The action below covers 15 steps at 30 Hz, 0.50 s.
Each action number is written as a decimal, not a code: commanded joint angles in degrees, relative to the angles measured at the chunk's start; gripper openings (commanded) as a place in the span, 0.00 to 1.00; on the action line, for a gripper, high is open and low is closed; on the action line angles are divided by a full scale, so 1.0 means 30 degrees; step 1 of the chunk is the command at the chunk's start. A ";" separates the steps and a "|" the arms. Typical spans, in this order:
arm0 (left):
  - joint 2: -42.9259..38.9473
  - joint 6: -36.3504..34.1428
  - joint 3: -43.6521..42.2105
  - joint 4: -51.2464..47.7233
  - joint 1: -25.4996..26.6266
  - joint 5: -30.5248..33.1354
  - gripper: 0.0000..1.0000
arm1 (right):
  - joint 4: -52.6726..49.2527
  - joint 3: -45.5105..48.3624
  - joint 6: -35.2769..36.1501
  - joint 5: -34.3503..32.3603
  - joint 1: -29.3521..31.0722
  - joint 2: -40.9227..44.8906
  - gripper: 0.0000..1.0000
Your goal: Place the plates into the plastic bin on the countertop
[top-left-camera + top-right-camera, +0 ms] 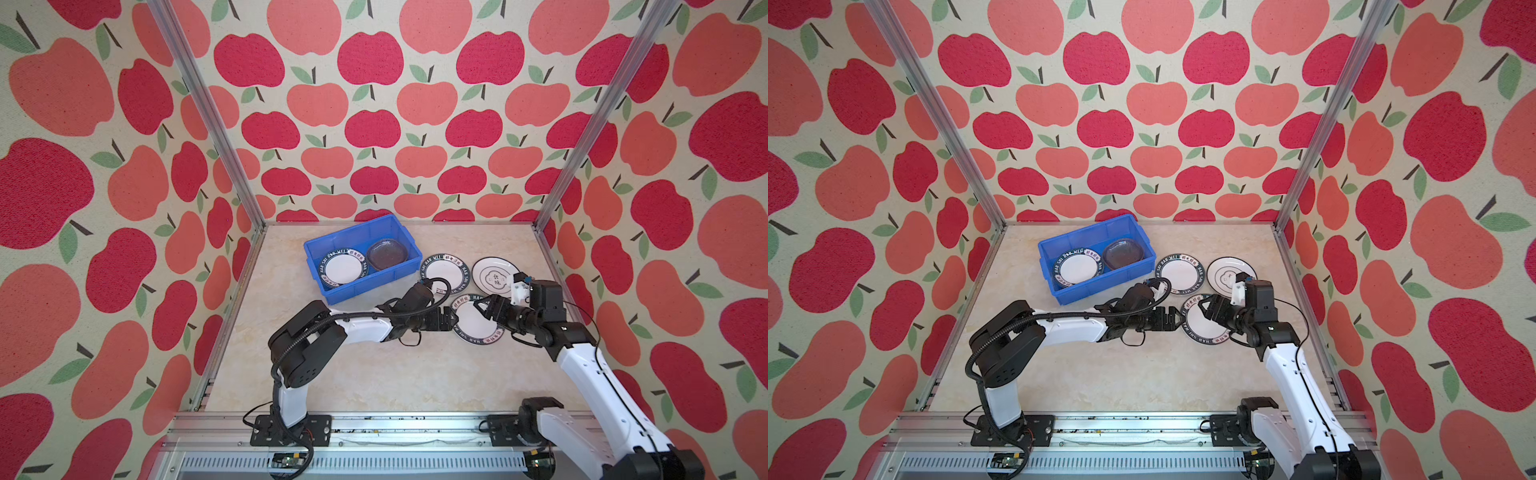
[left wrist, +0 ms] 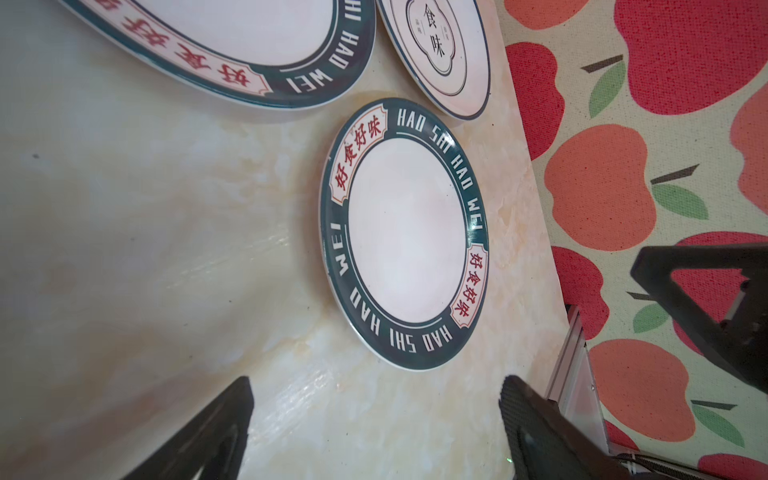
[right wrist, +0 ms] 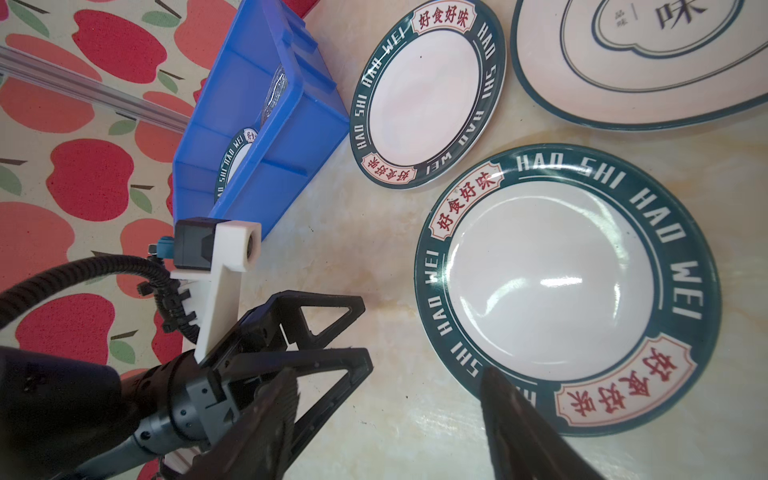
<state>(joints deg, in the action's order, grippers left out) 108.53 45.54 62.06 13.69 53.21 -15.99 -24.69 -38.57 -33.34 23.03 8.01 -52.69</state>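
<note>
Pickup was the step in hand, I reckon. The plastic bin [image 1: 365, 286] already had a green-lettered plate [image 1: 343, 269] and a glass plate [image 1: 386, 254] side by side in it. Three more were out on the countertop [image 1: 374, 365]: a second lettered plate [image 1: 446, 272] just beside the bin, a black-ringed plate [image 1: 492, 276] next to that, and the nearest lettered plate [image 1: 473, 328] lying flat between the two arms.

The left gripper [image 1: 454, 321] sat just off that plate's rim on the bin side, jaws spread wide with nothing between them. The right gripper [image 1: 483, 311] was at the opposite side, jaws also apart and pinching nothing. One finger [image 3: 498, 399] was over the rim in the right wrist view, though I couldn't tell if it touched.

The next move probably needed a finger worked under the rim, since a flat plate gives little to grab, then a lift across to the bin.
</note>
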 commanded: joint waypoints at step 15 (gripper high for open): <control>0.3918 0.1595 0.1665 0.2226 -0.0120 -0.0011 0.62 | -0.1530 0.0763 0.0245 0.1740 -0.2380 0.2561 0.71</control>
<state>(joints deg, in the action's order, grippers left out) 118.26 48.71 66.94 18.59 53.36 -17.21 -27.33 -37.34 -33.34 26.98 1.32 -46.04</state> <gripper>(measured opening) 0.635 0.711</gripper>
